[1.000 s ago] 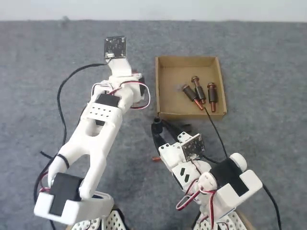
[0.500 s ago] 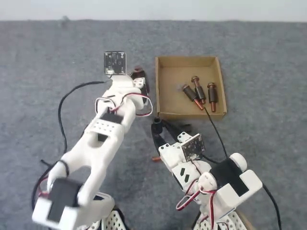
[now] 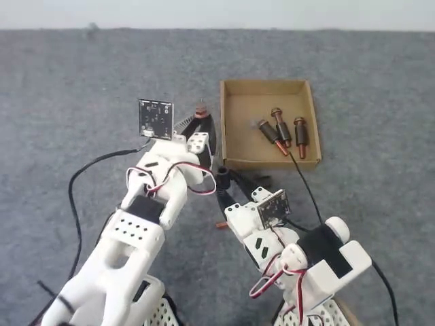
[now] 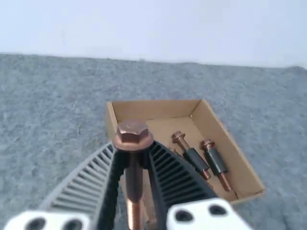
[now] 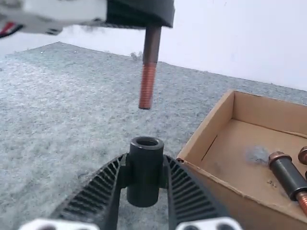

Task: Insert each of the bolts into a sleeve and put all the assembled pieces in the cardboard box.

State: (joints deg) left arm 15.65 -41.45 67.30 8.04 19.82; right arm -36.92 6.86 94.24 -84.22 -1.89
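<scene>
My left gripper (image 4: 133, 165) is shut on a copper bolt (image 4: 132, 177), held upright with its hex head on top; from above the bolt's head (image 3: 201, 107) shows just left of the cardboard box (image 3: 232, 125). My right gripper (image 5: 145, 181) is shut on a black sleeve (image 5: 145, 168), held upright with its bore facing up; it is also seen from above as sleeve (image 3: 221, 175). The bolt's threaded tip (image 5: 146, 93) hangs a short way above the sleeve's opening. Three assembled pieces (image 3: 284, 134) lie in the box.
Grey carpet covers the table. The box (image 5: 211, 143) stands close beside the sleeve. A black cable (image 3: 306, 183) runs from the right arm over the box's near wall. A small orange bit (image 3: 220, 225) lies on the carpet by the right arm.
The left arm has risen a little and tipped its gripper up, raising the bolt beside the box. The right arm has kept still.
</scene>
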